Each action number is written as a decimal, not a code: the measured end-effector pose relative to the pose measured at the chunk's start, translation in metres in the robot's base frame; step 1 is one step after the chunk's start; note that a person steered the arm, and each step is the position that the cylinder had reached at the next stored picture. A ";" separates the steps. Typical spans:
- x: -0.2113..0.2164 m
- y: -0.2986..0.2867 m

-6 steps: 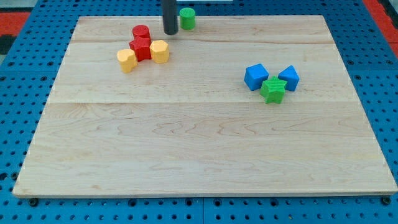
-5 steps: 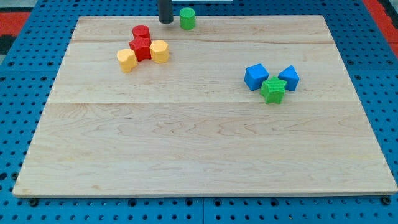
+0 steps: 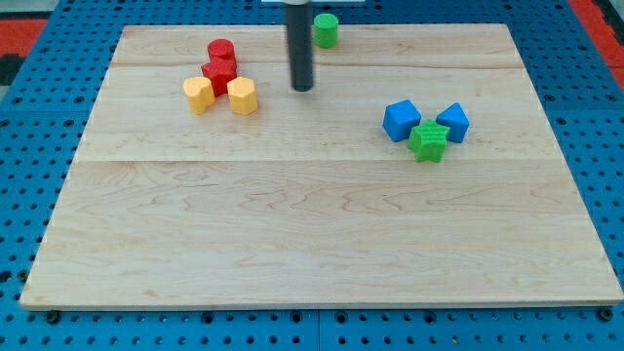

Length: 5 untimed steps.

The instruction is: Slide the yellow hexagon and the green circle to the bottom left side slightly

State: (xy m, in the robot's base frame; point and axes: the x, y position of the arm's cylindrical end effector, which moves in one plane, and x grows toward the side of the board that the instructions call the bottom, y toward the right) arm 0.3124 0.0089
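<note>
A yellow hexagon [image 3: 242, 97] lies at the upper left of the wooden board [image 3: 322, 234], just below right of a red block [image 3: 220, 73]. A green circle [image 3: 326, 29] stands at the board's top edge, right of centre. My tip [image 3: 303, 88] touches the board between them, about sixty pixels right of the yellow hexagon and below left of the green circle, touching neither.
A second yellow block [image 3: 199, 95] sits left of the hexagon, with a red cylinder [image 3: 221, 51] above the red block. At the right, two blue blocks [image 3: 401, 120] [image 3: 453, 121] flank a green star-like block [image 3: 428, 140].
The tip moved from the top edge down and right. The green circle shifted right along the top edge. The yellow hexagon slid slightly down and left.
</note>
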 end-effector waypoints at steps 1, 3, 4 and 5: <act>-0.047 0.038; -0.120 0.044; -0.119 0.025; -0.105 0.000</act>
